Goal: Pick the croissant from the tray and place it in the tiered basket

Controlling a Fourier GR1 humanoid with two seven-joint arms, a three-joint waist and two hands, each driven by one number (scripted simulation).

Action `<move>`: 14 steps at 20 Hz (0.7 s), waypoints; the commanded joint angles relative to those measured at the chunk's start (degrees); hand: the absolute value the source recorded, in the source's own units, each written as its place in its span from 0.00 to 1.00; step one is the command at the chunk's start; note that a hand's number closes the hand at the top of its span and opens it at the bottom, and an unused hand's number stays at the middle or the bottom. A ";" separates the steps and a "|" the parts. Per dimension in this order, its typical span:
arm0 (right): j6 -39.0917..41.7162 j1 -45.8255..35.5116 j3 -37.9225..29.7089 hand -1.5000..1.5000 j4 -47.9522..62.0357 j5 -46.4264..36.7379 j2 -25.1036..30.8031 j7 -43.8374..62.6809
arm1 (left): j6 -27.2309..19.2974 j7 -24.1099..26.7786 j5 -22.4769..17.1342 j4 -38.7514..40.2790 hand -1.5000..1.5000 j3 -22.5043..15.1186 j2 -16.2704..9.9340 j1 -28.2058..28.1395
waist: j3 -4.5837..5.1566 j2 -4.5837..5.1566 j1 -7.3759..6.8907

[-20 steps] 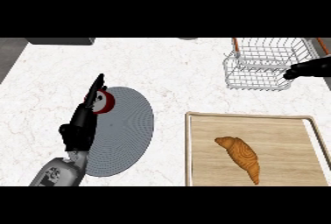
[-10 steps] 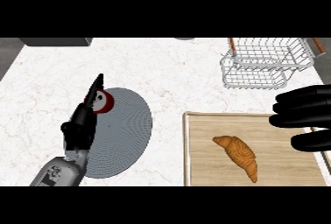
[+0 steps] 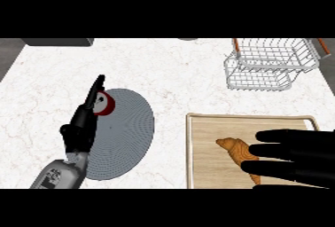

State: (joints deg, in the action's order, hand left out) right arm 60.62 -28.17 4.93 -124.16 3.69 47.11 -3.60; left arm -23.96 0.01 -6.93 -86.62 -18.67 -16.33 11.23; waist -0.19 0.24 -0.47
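Right hand over the croissant on the wooden tray

The curved golden croissant (image 3: pixel 237 150) lies on the flat wooden tray (image 3: pixel 209 133), partly under the black right hand (image 3: pixel 301 157), fingers spread apart; the wire basket (image 3: pixel 265 66) stands behind on the marbled bench (image 3: pixel 170 71).

The right hand (image 3: pixel 302 158) enters from the lower right edge, its fingers (image 3: pixel 281 135) stretched out straight and spread, pointing leftward, palm down. The left hand (image 3: pixel 83 119) sits at the left on its grey forearm (image 3: pixel 59 175), turned edge-on, fingers straight and held together, pointing up and slightly rightward.
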 commanded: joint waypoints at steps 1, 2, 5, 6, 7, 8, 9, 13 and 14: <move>5.71 3.81 2.18 0.00 -4.51 -9.01 -1.13 -7.43 | -0.41 0.28 1.25 1.85 0.50 -0.12 1.88 1.33 | 0.03 0.02 0.30; 6.25 5.30 0.96 0.00 -4.21 -10.10 0.12 -9.06 | -0.20 -1.04 0.78 -0.52 0.50 0.79 0.57 -0.19 | 0.02 -0.07 0.13; 6.05 3.65 3.76 0.00 -3.87 -13.35 3.24 -9.09 | -0.25 -2.43 1.47 -1.59 0.50 -0.48 1.57 0.29 | 0.04 -0.02 -0.24; 6.37 5.89 1.51 0.00 -4.57 -13.48 5.38 -11.27 | 0.21 -3.17 1.28 -1.83 0.50 0.84 0.47 1.24 | 0.01 -0.09 0.23; 5.17 3.58 3.86 0.00 -2.13 -15.93 4.41 -11.70 | 0.78 -2.23 1.45 -1.11 0.50 0.28 1.24 1.06 | 0.06 0.05 -0.33; 4.64 6.00 3.04 0.00 -3.18 -17.94 6.47 -14.10 | -0.73 -0.64 2.72 0.27 0.50 -0.30 2.10 -0.36 | -0.01 0.10 -0.08; 4.03 6.95 3.41 0.00 -3.86 -18.48 7.34 -14.75 | 0.36 -2.09 1.87 -2.38 0.50 0.17 0.99 -0.90 | 0.01 -0.05 -0.12; -1.87 7.04 3.63 0.00 -1.29 -25.82 10.16 -21.65 | 1.95 -1.63 1.29 -3.22 0.50 1.97 0.26 -1.44 | 0.05 -0.04 -0.07; -5.18 7.09 7.74 0.00 0.65 -30.57 9.00 -21.74 | 1.29 -2.00 2.46 2.06 0.50 1.76 2.26 2.32 | 0.05 0.18 -0.03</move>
State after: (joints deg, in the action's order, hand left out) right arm 55.04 -21.46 10.60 -126.69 -18.40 54.69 -13.76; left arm -23.49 -1.85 -4.69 -88.26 -18.20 -14.96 10.67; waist -0.16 0.26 -0.68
